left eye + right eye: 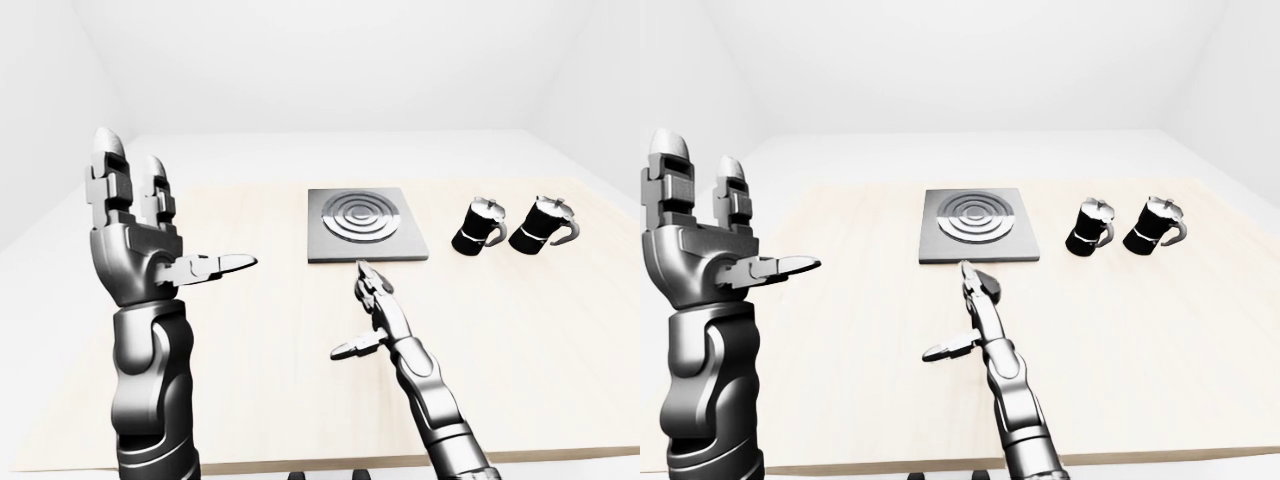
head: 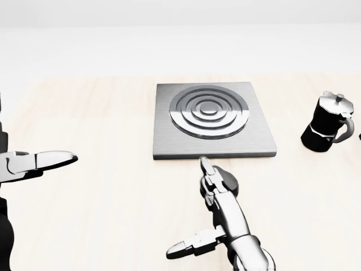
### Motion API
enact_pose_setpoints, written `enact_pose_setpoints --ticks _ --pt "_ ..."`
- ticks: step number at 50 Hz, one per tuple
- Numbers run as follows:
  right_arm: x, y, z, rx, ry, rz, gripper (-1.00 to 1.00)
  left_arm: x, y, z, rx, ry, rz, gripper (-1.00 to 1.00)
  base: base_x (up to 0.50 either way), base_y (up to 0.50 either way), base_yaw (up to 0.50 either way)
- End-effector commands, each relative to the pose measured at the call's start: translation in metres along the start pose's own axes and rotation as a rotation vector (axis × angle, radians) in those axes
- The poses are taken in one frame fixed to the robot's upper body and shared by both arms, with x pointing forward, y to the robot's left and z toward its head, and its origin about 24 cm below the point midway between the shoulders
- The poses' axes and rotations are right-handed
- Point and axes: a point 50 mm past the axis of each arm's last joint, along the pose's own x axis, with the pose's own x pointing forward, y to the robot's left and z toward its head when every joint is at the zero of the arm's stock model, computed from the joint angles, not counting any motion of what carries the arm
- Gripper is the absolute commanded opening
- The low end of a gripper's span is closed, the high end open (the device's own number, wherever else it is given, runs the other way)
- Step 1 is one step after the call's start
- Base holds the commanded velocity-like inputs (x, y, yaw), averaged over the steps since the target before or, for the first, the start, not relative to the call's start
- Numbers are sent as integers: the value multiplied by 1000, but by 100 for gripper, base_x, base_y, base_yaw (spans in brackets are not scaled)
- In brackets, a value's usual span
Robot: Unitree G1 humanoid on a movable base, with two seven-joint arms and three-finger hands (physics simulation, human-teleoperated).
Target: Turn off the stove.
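The stove [image 2: 213, 119] is a square grey metal plate with a round ringed burner [image 2: 208, 109], lying flat on the light wooden table [image 1: 250, 330]. My right hand [image 2: 207, 195] is open, fingers stretched out toward the stove's near edge, fingertips [image 2: 204, 164] almost touching it at the middle. A round dark knob there is partly hidden by the fingers. My left hand [image 1: 150, 225] is open and raised upright at the left of the left-eye view, fingers up and thumb pointing right, holding nothing.
Two black and silver moka pots [image 1: 480, 226] [image 1: 545, 224] stand on the table to the right of the stove. The table's near edge [image 1: 300, 464] runs along the bottom of the left-eye view. White walls lie beyond.
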Motion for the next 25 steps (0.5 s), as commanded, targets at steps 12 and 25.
enact_pose_setpoints --ticks 12,25 --pt "64 -4 79 -132 -139 102 100 1 5 -1 7 5 17 100 0 0 0" --pt "77 1 148 -209 -317 146 100 0 3 -2 4 9 13 100 0 0 0"
